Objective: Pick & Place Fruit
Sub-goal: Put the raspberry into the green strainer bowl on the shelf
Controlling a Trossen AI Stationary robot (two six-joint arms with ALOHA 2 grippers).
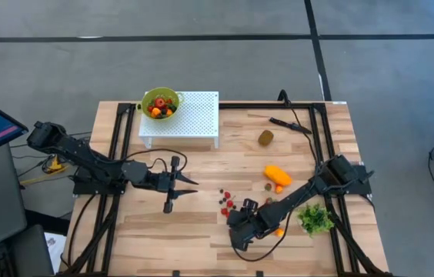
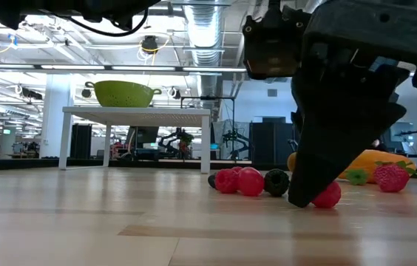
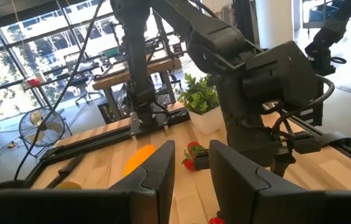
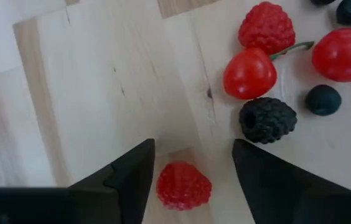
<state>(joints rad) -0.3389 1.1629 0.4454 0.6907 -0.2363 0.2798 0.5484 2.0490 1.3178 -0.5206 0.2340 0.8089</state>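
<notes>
Small red and dark berries (image 1: 225, 203) lie loose on the wooden table (image 1: 201, 246); in the right wrist view they are two raspberries, cherry-like red ones and a blackberry (image 4: 267, 119). My right gripper (image 1: 237, 220) points steeply down over them, open. One red raspberry (image 4: 183, 185) lies on the wood between its fingers (image 4: 126, 177), apart from both. An elongated orange fruit (image 1: 277, 175) and a brownish kiwi (image 1: 266, 138) rest farther back. My left gripper (image 1: 189, 186) hovers level at table centre, open with a narrow gap (image 3: 187, 168), nothing in it.
A green colander (image 1: 160, 102) with several fruit pieces stands on a white perforated stand (image 1: 194, 115) at the far side. A green leafy bunch (image 1: 315, 219) lies beside the right arm. A black knife (image 1: 290, 125) lies at the far right. Bare wood shows at the near left.
</notes>
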